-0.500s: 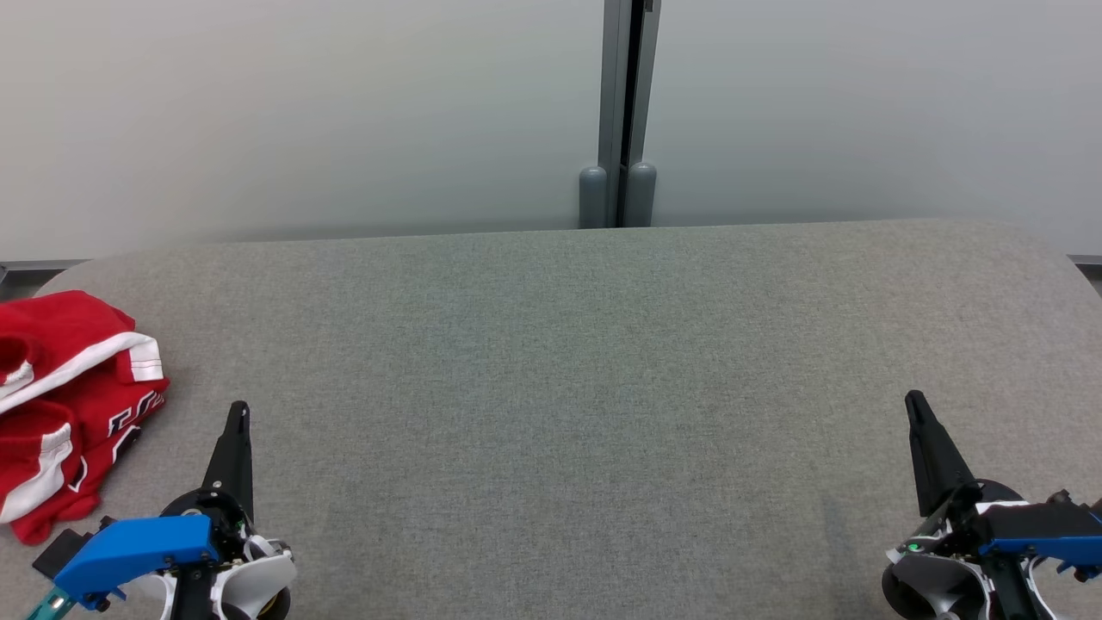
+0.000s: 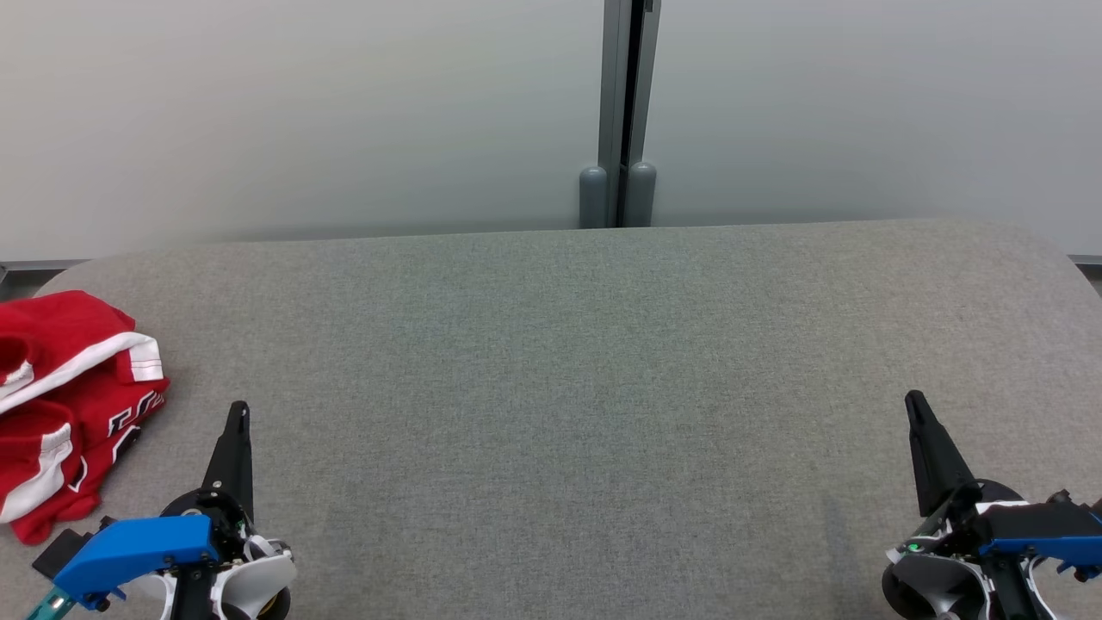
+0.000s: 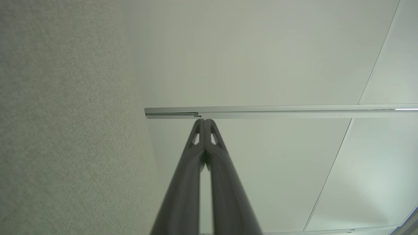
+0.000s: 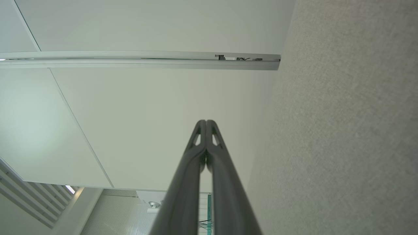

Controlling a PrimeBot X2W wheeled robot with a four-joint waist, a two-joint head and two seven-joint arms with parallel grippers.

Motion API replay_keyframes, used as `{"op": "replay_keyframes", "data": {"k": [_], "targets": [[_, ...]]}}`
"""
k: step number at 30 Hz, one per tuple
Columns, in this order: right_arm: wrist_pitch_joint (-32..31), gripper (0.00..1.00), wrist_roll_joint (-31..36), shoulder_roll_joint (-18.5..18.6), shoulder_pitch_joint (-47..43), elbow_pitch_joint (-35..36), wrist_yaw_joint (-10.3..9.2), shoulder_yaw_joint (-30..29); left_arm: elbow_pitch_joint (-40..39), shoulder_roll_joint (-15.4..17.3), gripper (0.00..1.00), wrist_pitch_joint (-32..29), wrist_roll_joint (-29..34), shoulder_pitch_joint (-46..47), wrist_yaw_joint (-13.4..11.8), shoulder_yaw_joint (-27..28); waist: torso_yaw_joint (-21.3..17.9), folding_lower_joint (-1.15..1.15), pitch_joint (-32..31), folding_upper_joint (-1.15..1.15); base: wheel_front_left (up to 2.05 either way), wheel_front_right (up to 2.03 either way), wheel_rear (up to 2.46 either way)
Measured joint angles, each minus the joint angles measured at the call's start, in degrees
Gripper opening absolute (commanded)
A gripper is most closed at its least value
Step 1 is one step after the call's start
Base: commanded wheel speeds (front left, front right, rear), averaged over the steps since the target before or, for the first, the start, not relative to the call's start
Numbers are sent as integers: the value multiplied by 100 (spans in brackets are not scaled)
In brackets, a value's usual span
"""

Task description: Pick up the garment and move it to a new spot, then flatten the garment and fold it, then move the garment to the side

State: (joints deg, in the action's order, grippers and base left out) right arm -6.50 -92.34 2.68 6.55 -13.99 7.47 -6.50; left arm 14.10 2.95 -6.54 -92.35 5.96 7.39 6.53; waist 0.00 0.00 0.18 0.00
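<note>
A red garment (image 2: 69, 405) with white stripes and dark lettering lies bunched at the table's left edge in the head view, partly cut off by the frame. My left gripper (image 2: 238, 413) rests at the lower left, just right of the garment and apart from it, fingers pressed together and empty. At the lower right, far from the garment, my right gripper (image 2: 914, 403) is also shut and holds nothing. The left wrist view shows the left gripper (image 3: 204, 121) with tips touching. The right wrist view shows the right gripper (image 4: 206, 122) the same way.
The grey fabric-covered table (image 2: 585, 379) spreads across the head view, with rounded far corners. Behind it stands a pale partition wall with a grey post (image 2: 618, 112) at the middle. The wrist views look along the table surface toward the wall panels.
</note>
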Motion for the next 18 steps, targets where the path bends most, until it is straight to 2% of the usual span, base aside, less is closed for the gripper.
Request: {"op": "replay_keyframes", "data": {"k": [14,15,18], "targets": [[0,0,0,0,0,0,0,0,0,0,0,0,0,0,0,0,0,0,0,0,0,0,0],[0,100,0,0,0,0,0,0,0,0,100,0,0,0,0,0,0,0,0,0,0,0,0],[3,100,1,-41,-38,-133,-9,13,127,-9,100,8,1,-119,-2,-1,0,0,1,0,0,0,0]]}}
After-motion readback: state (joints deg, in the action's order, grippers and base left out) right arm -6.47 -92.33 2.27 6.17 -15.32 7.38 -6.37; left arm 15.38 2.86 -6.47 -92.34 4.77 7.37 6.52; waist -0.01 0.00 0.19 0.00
